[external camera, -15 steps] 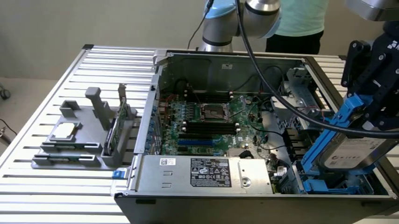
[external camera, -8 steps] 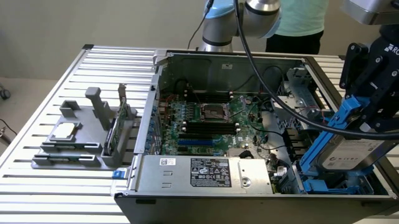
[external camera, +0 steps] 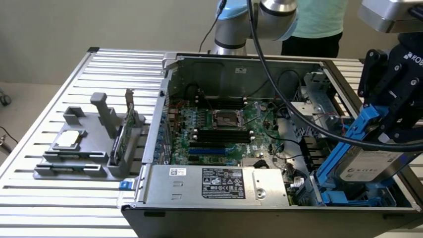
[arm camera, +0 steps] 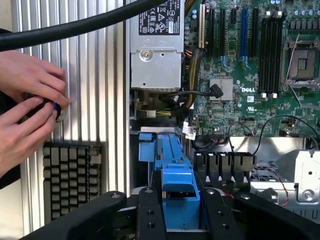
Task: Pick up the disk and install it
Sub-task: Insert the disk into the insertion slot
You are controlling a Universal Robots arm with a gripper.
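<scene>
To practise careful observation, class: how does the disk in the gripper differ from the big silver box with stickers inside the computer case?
The disk is tilted, clamped in the gripper; the silver box lies flat in the case. The disk carries blue rails; the box has none. The disk looks smaller than the box. Both are silver-grey metal with labels.

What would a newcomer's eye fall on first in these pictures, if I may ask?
The open computer case lying on the slatted table, its green motherboard exposed in the middle. At the exterior view's right, the black gripper grips the disk by its blue rails, tilted steeply at that end of the case.
</scene>
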